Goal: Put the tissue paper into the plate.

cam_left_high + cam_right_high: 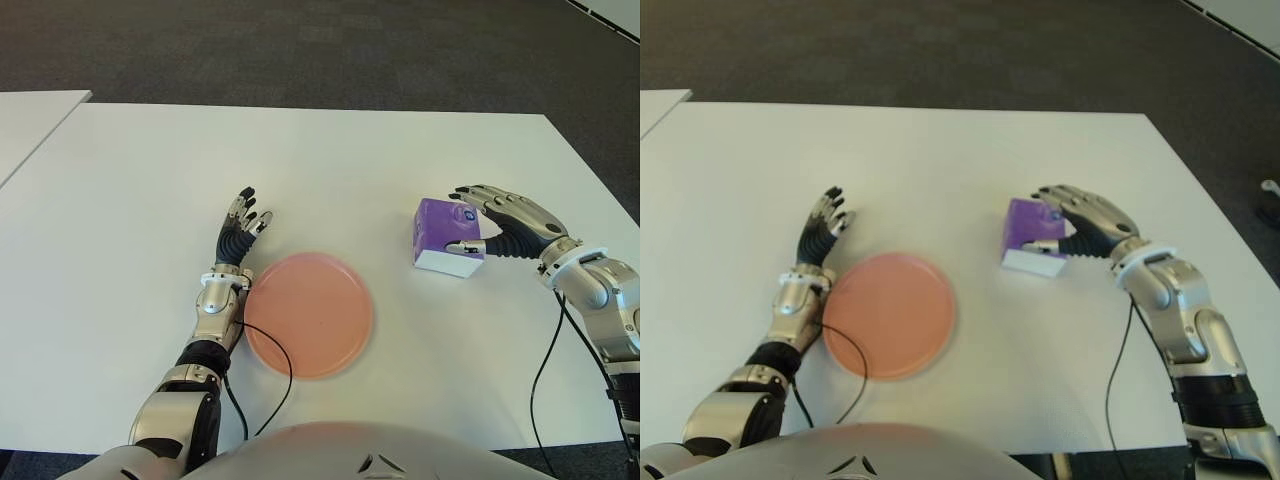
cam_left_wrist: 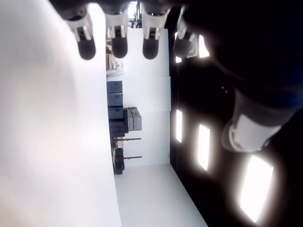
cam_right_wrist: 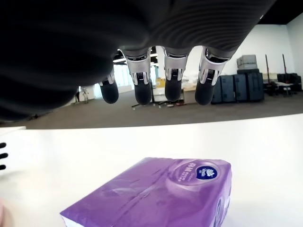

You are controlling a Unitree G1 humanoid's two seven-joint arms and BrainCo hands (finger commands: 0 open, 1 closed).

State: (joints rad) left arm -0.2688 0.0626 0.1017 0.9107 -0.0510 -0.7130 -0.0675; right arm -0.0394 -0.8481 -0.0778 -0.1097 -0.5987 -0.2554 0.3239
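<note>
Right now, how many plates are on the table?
1. The pink plate lies on the white table, beside the left hand. The purple tissue pack sits apart, under the right hand. None look hidden.

Purple tissue pack [image 1: 447,236] with white edge, salmon-pink plate [image 1: 309,313], white table [image 1: 330,165].

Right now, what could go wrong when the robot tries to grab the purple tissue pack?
The right hand is open above the purple tissue pack, fingers and thumb not yet around it. The soft pack could slip or get pushed away across the white table as the fingers close. The pink plate lies against the idle left hand, so the carried pack might bump that hand.
</note>
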